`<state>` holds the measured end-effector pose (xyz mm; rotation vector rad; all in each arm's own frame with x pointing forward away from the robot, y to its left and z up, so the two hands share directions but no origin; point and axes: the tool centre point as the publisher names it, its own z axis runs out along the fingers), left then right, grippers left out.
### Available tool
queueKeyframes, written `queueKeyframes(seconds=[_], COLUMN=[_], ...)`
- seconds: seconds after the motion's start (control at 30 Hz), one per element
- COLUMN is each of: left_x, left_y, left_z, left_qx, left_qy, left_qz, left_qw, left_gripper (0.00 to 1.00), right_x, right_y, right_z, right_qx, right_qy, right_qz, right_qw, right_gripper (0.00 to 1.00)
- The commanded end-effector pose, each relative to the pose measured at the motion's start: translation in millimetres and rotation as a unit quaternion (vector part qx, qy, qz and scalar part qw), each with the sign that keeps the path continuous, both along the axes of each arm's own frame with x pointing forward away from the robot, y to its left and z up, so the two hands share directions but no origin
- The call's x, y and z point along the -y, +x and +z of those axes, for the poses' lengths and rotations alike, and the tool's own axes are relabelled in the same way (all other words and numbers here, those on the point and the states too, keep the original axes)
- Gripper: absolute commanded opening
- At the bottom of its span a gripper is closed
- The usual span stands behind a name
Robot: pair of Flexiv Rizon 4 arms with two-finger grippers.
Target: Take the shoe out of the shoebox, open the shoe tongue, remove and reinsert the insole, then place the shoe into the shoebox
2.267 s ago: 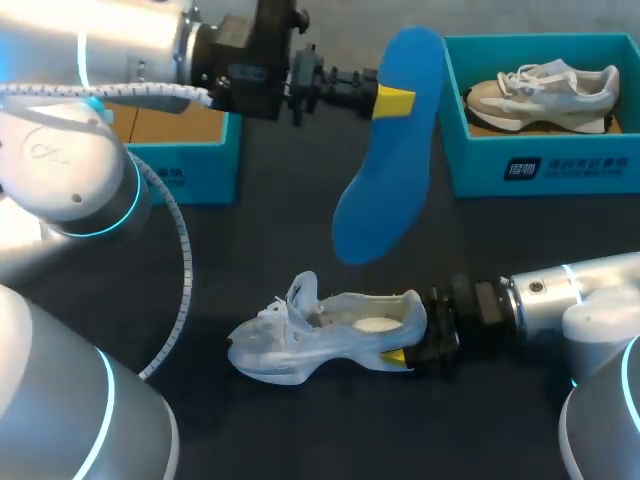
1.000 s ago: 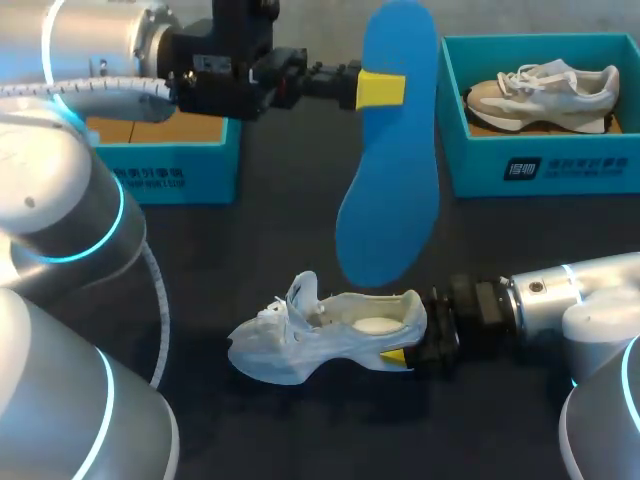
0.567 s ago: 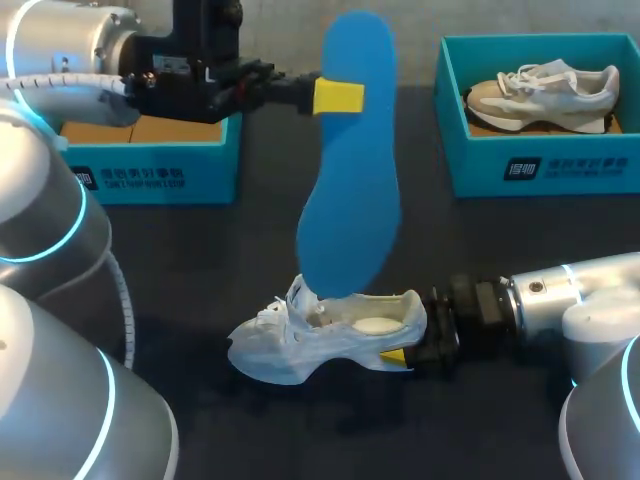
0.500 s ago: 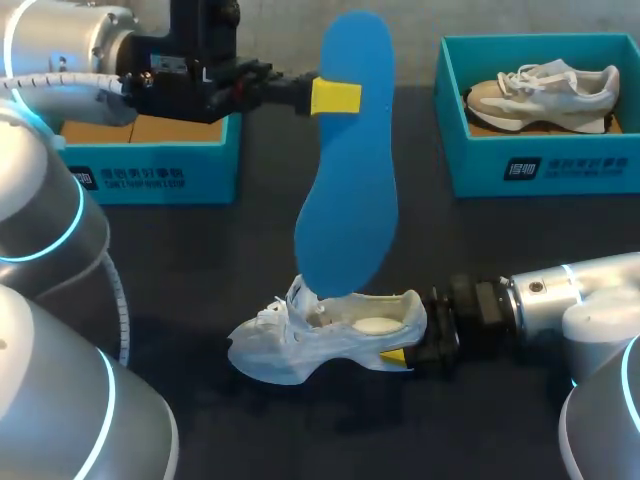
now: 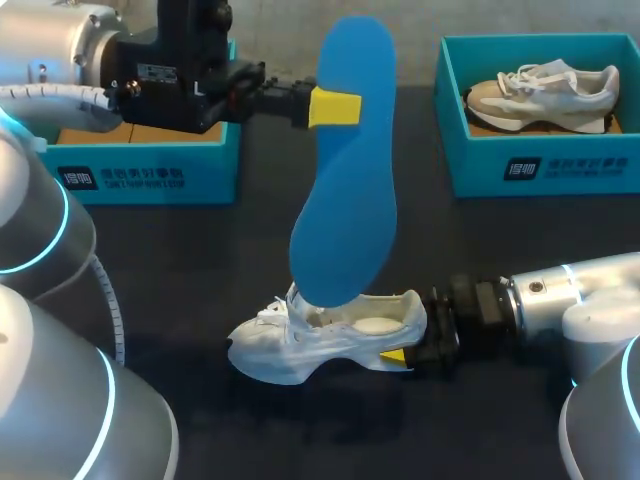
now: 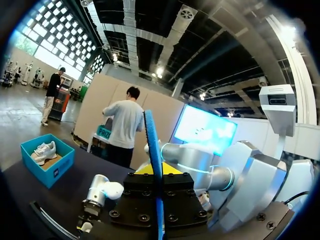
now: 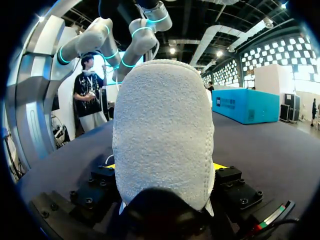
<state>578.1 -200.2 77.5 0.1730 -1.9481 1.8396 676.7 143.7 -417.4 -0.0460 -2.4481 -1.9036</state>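
The left gripper clamps the blue insole near its upper end. The insole hangs upright, lower end over the opening of the white shoe. The right gripper holds the shoe's heel. A second shoe lies in the right shoebox.

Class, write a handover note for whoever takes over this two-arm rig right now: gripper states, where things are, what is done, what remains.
Left gripper: shut on the blue foam insole, held upright, its lower tip well above the opening of the white mesh sneaker.
Right gripper: shut on that sneaker's heel.
Open teal shoebox at far left; second teal shoebox, far right, holds a beige sneaker.
Done: sneaker out, insole removed.
To do: reinsert insole, put sneaker into shoebox.
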Motion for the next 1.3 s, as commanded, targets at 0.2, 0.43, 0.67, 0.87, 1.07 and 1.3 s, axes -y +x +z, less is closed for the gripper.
queueKeyframes(seconds=[0.2,0.43,0.67,0.87,1.07,1.3], left_x=[-3.4,-3.4,-3.4,-3.4,-3.4,-3.4], left_y=[-3.6,-3.6,-3.6,-3.6,-3.6,-3.6], left_z=[-0.2,-0.2,-0.2,-0.2,-0.2,-0.2], left_qx=[0.005,0.005,0.005,0.005,0.005,0.005], left_qy=[0.010,0.010,0.010,0.010,0.010,0.010], left_qz=[0.003,0.003,0.003,0.003,0.003,0.003], left_qw=[1.000,1.000,1.000,1.000,1.000,1.000], left_gripper=[0.00,0.00,0.00,0.00,0.00,0.00], right_x=[-1.2,-1.2,1.4,5.9,10.2,18.6], right_y=[-0.6,-0.6,-1.5,-2.7,-2.3,-4.7], right_z=[-1.5,-1.5,-5.7,-5.2,-1.0,0.3], right_qx=[0.000,0.000,-0.005,-0.009,-0.007,-0.005], right_qy=[-0.001,-0.001,-0.009,-0.010,-0.014,-0.022], right_qz=[-0.001,-0.001,0.000,-0.002,-0.005,-0.005], right_qw=[1.000,1.000,1.000,1.000,1.000,1.000], right_gripper=[0.00,0.00,0.14,1.00,1.00,1.00])
